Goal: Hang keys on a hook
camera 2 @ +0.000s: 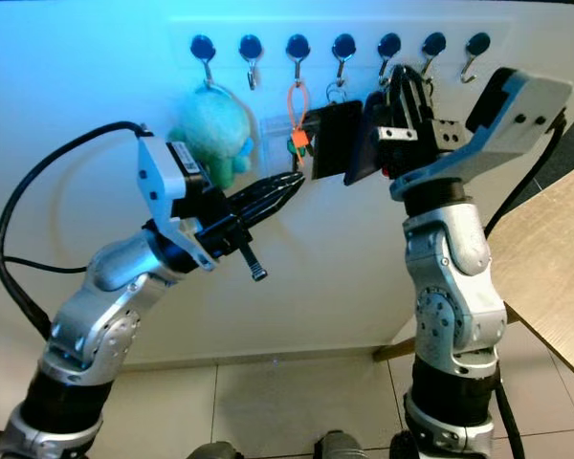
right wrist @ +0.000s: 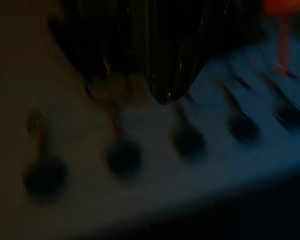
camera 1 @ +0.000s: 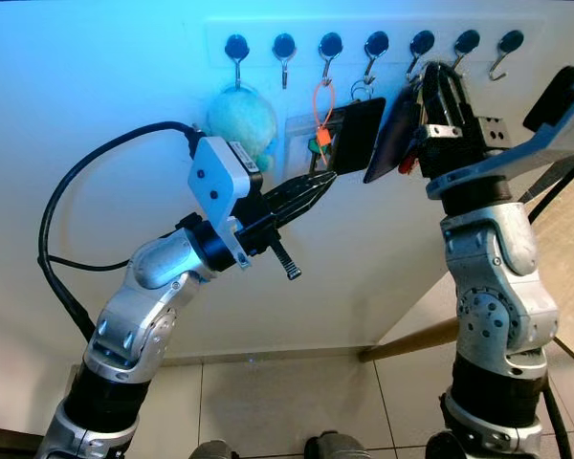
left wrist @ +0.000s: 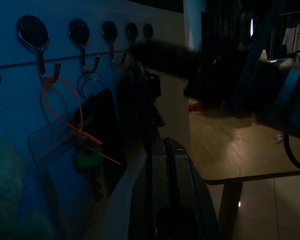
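Observation:
A white rail [camera 1: 258, 67] on the wall carries several black-capped hooks. My right gripper [camera 1: 441, 73] is raised to the fifth hook [camera 1: 418, 48] and the sixth hook [camera 1: 462, 46], its fingers pressed together. A dark key case with red bits [camera 1: 392, 139] hangs right beside those fingers, apparently held by its ring. The blurred right wrist view shows the closed fingertips [right wrist: 162, 95] just short of the hook caps. My left gripper [camera 1: 323, 182] is shut and empty. It points at a black pouch [camera 1: 356, 134] hanging from the fourth hook.
A teal plush ball [camera 1: 241, 120] hangs on the first hook, and an orange loop with a green tag [camera 1: 321, 115] hangs on the third. The seventh hook [camera 1: 505, 48] is bare. A wooden table [camera 2: 555, 249] stands at the right, with tiled floor below.

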### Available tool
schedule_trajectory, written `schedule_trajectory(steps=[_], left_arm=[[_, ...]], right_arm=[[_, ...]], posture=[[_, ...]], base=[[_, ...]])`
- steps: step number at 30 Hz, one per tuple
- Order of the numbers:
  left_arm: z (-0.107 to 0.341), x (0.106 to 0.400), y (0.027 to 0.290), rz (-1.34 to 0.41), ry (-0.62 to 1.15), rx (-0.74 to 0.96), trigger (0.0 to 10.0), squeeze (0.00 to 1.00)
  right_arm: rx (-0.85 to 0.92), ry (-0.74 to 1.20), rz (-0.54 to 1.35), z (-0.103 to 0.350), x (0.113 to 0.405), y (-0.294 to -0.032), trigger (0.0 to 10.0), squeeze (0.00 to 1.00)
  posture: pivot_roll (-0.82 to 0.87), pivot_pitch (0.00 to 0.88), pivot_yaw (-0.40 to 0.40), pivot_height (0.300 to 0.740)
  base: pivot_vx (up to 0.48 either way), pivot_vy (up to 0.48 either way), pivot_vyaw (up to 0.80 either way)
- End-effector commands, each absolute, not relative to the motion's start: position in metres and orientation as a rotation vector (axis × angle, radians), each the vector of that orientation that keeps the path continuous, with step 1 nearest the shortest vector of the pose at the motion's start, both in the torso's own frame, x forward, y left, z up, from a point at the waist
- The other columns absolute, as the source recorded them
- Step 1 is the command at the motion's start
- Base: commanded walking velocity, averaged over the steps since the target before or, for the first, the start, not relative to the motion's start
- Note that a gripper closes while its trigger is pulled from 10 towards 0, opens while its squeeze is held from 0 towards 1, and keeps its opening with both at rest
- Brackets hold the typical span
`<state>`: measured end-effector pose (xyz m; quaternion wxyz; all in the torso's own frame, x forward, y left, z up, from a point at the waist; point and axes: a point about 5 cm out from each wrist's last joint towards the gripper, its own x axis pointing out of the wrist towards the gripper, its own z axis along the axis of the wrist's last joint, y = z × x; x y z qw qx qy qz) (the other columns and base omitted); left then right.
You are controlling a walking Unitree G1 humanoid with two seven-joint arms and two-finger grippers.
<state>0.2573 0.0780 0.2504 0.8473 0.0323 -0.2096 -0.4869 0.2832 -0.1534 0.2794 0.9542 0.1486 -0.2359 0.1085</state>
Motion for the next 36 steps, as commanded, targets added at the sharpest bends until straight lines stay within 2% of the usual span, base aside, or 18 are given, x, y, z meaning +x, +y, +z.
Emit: schedule_trajectory(steps=[1, 14, 15, 16, 17, 21, 26, 27, 29, 31, 33, 34, 35, 36], left_arm=[[0.251, 0.253, 0.071, -1.06, -0.451, 0.059, 10.0, 0.0], [0.252, 0.252, 0.073, -1.061, -0.447, 0.055, 10.0, 0.0], [0.251, 0.252, 0.073, -1.062, -0.444, 0.057, 10.0, 0.0], [0.251, 0.252, 0.073, -1.065, -0.441, 0.058, 10.0, 0.0], [0.251, 0.252, 0.073, -1.065, -0.441, 0.058, 10.0, 0.0], [0.251, 0.252, 0.073, -1.067, -0.441, 0.058, 10.0, 0.0], [0.251, 0.251, 0.073, -1.067, -0.44, 0.059, 10.0, 0.0], [0.251, 0.251, 0.073, -1.067, -0.44, 0.059, 10.0, 0.0], [0.251, 0.251, 0.074, -1.065, -0.439, 0.06, 10.0, 0.0], [0.251, 0.251, 0.074, -1.065, -0.439, 0.06, 10.0, 0.0], [0.251, 0.251, 0.075, -1.065, -0.437, 0.06, 10.0, 0.0], [0.251, 0.251, 0.075, -1.065, -0.437, 0.06, 10.0, 0.0], [0.251, 0.25, 0.075, -1.068, -0.435, 0.059, 10.0, 0.0], [0.251, 0.25, 0.075, -1.068, -0.435, 0.059, 10.0, 0.0]], right_arm=[[0.294, -0.435, 0.207, 0.272, 0.285, -0.155, 10.0, 0.0], [0.302, -0.451, 0.275, 0.275, 0.281, -0.148, 10.0, 0.0], [0.264, -0.448, 0.282, 0.275, 0.281, -0.146, 10.0, 0.0], [0.093, -0.438, 0.301, 0.272, 0.281, -0.138, 10.0, 0.0], [0.015, -0.43, 0.318, 0.269, 0.281, -0.132, 10.0, 0.0], [-0.082, -0.39, 0.358, 0.258, 0.282, -0.121, 10.0, 0.0], [-0.308, -0.243, 0.374, 0.223, 0.282, -0.1, 10.0, 0.0], [-0.308, -0.243, 0.374, 0.223, 0.282, -0.1, 10.0, 0.0], [-0.454, -0.221, 0.322, 0.214, 0.282, -0.097, 10.0, 0.0], [-0.454, -0.221, 0.322, 0.214, 0.282, -0.097, 10.0, 0.0], [-0.591, -0.249, 0.241, 0.215, 0.283, -0.102, 10.0, 0.0], [-0.591, -0.249, 0.241, 0.215, 0.283, -0.102, 10.0, 0.0], [-0.718, -0.291, 0.154, 0.22, 0.285, -0.109, 10.0, 0.0], [-0.718, -0.291, 0.154, 0.22, 0.285, -0.109, 10.0, 0.0]], posture=[[0.04, 0.115, -0.01, 0.74], [0.04, 0.117, -0.014, 0.74], [0.04, 0.117, -0.014, 0.74], [0.04, 0.118, -0.012, 0.74], [0.04, 0.118, -0.012, 0.74], [0.04, 0.12, -0.013, 0.74], [0.04, 0.122, -0.015, 0.74], [0.04, 0.122, -0.015, 0.74], [0.05, 0.125, -0.016, 0.74], [0.05, 0.125, -0.016, 0.74], [0.05, 0.126, -0.014, 0.74], [0.05, 0.126, -0.014, 0.74], [0.04, 0.126, -0.013, 0.74], [0.04, 0.126, -0.013, 0.74]], base=[[0.0, 0.0, 0.0], [0.0, 0.0, 0.0], [0.0, 0.0, 0.0], [0.0, 0.0, 0.0], [0.0, 0.0, 0.0], [0.0, 0.0, 0.0], [0.0, 0.0, 0.0], [0.0, 0.0, 0.0], [0.0, 0.0, 0.0], [0.0, 0.0, 0.0], [0.0, 0.0, 0.0], [0.0, 0.0, 0.0], [0.0, 0.0, 0.0], [0.0, 0.0, 0.0]])
